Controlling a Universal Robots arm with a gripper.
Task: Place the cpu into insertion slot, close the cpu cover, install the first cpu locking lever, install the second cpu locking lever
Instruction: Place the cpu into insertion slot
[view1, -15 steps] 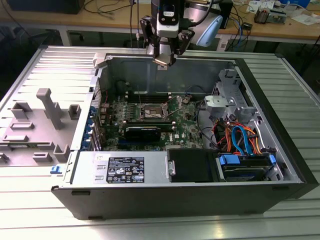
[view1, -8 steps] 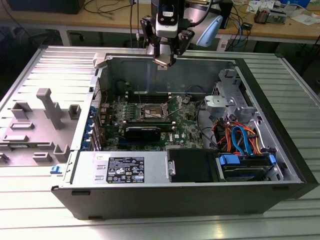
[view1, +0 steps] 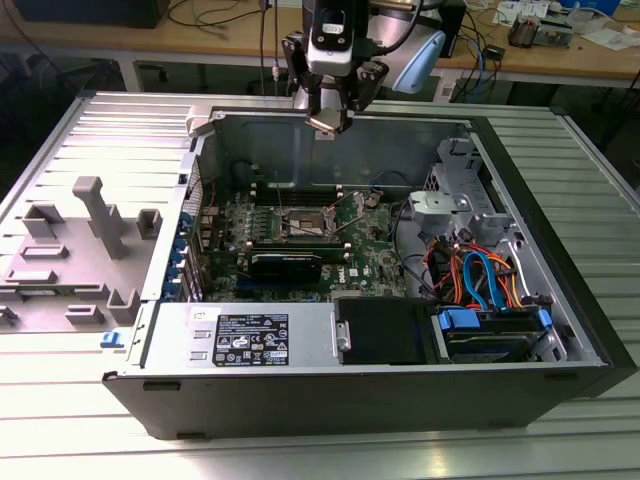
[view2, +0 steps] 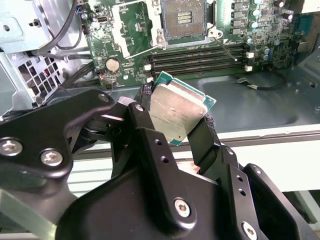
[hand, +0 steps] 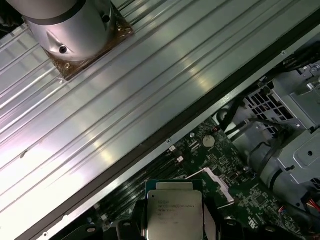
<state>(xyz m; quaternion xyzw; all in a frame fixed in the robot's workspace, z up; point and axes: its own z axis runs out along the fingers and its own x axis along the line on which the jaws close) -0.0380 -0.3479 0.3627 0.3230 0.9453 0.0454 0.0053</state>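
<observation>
Between the fingers (view2: 204, 142), tight on its edges, the cpu (view2: 176, 112); insertion slot (view2: 184, 20) below

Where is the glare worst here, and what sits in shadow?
In the first wrist view, bright streaks glare off the ribbed metal table; in the second wrist view, the small flat square silver-topped chip shines pale in the black gripper; in the exterior view, the green circuit board lies dim inside the open computer case.

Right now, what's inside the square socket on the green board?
Nothing sits in the insertion slot: only its dark centre with small gold contacts shows. The cpu is up in the tool. Its far rim is cut off.
</observation>
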